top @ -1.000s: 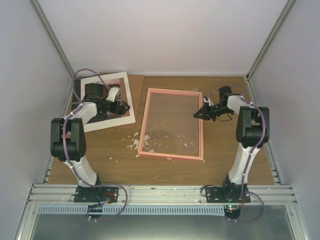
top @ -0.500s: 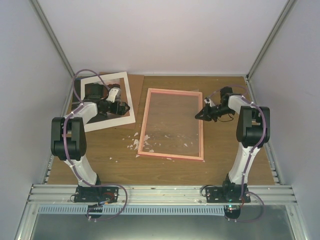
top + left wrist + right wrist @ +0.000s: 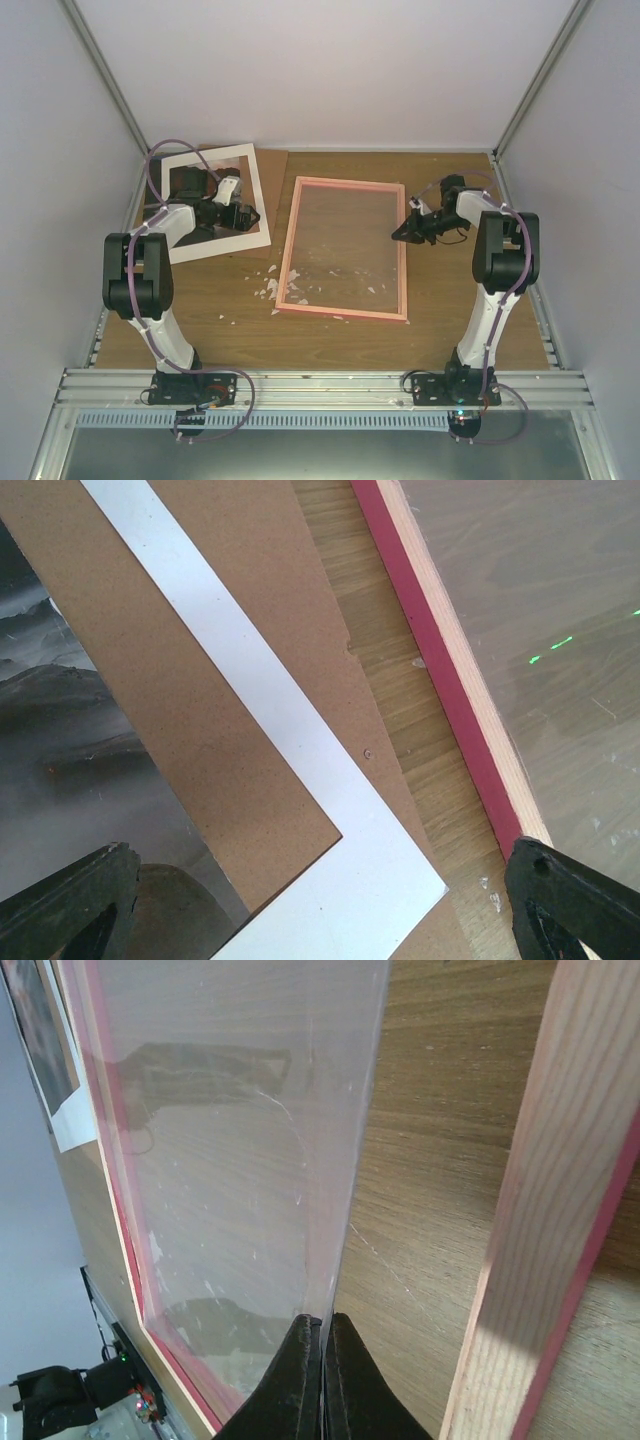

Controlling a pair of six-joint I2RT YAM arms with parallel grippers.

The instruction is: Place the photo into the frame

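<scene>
The pink frame (image 3: pixel 283 255) lies flat mid-table with its clear pane (image 3: pixel 345 240). My right gripper (image 3: pixel 398 233) is at the frame's right rail. In the right wrist view it (image 3: pixel 322 1330) is shut on the pane's (image 3: pixel 230 1140) thin edge, which is lifted off the wooden rail (image 3: pixel 540 1210). The photo (image 3: pixel 70 740), a dark misty print, lies at the back left inside the white mat (image 3: pixel 215 243). My left gripper (image 3: pixel 245 215) hovers over the mat's corner (image 3: pixel 380 880), open (image 3: pixel 320 910), holding nothing. My left arm partly hides the photo from above.
A brown backing board (image 3: pixel 250 540) lies under the mat and photo, reaching close to the frame's pink edge (image 3: pixel 430 650). White chips (image 3: pixel 270 288) are scattered by the frame's front left corner. Grey walls close in on both sides and behind.
The right gripper has shifted slightly to the right, still clamped on the pane's edge. The left arm has stayed in place.
</scene>
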